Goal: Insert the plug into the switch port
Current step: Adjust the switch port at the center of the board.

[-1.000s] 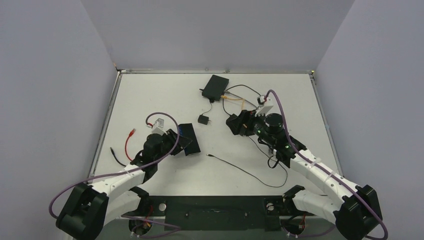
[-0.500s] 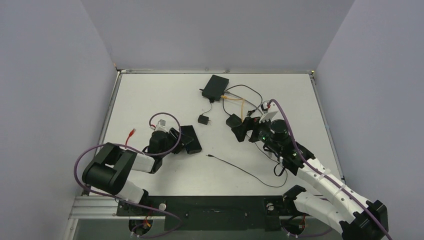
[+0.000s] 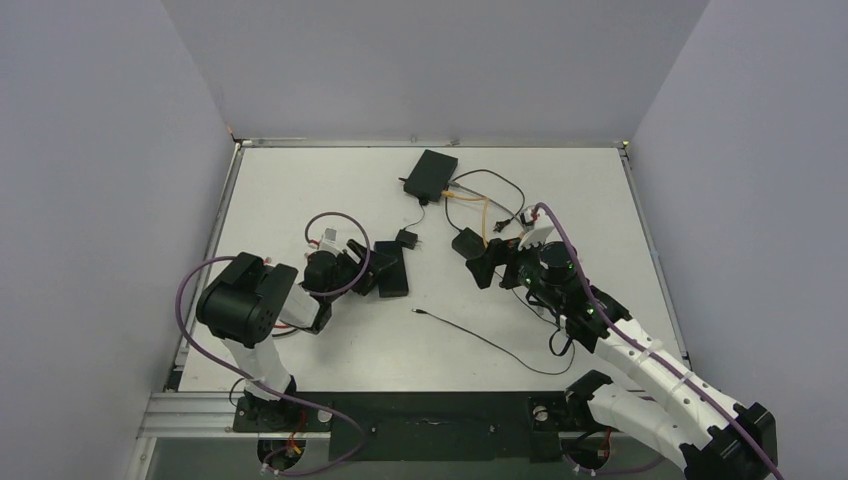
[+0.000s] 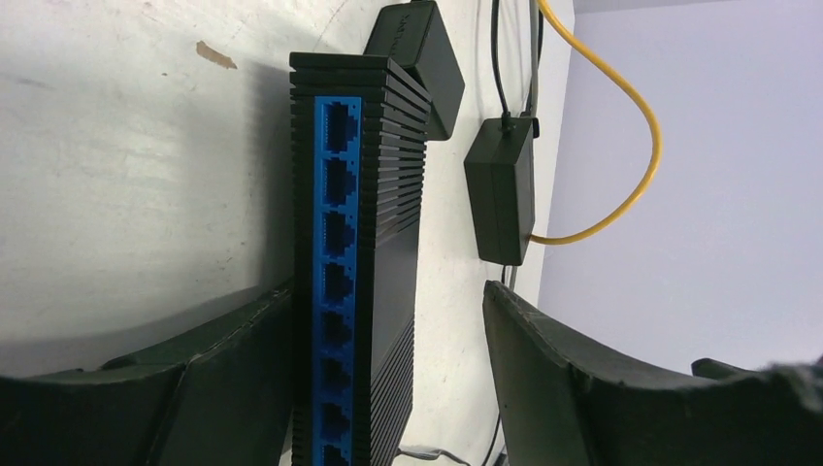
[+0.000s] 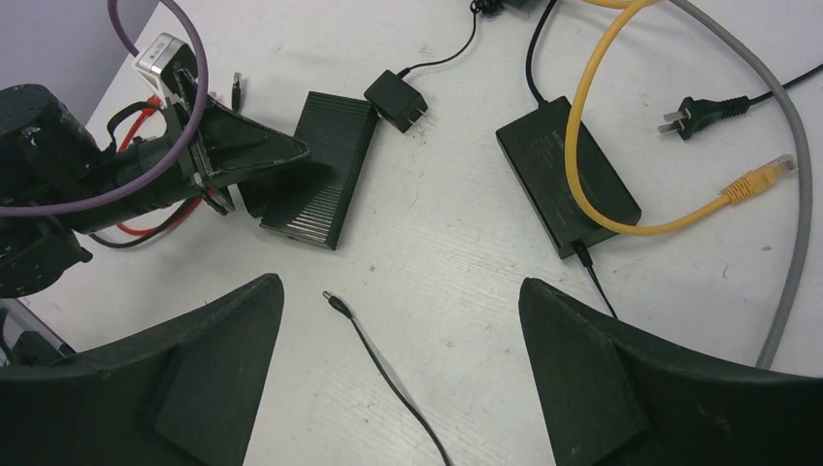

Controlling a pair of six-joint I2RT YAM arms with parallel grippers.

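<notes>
Black, with a blue port face, the switch (image 4: 359, 272) has been carried over the last second a short way toward the table's middle, and now lies flat just beside the small wall adapter (image 5: 396, 100). The left gripper (image 4: 388, 301) has eased off it: the jaws straddle the switch half parted, one finger against its side and the other standing clear, so it is no longer clamped. The right gripper (image 5: 400, 283) has barely shifted and hangs spread wide and empty over the table (image 3: 300, 190). Judgement: the switch is placed and released, and insertion has not begun. The yellow RJ45 plug (image 5: 755, 181), the likely candidate, lies free on the table well apart from the switch. Count:

- one switch, at least seven ports showing
- one yellow cable
- one red cable (image 5: 155, 225)
- one grey cable (image 5: 791, 243)
- one power brick (image 5: 568, 175)
- one mains plug (image 5: 694, 112)
- one thin black lead with a barrel plug (image 5: 335, 303)
</notes>
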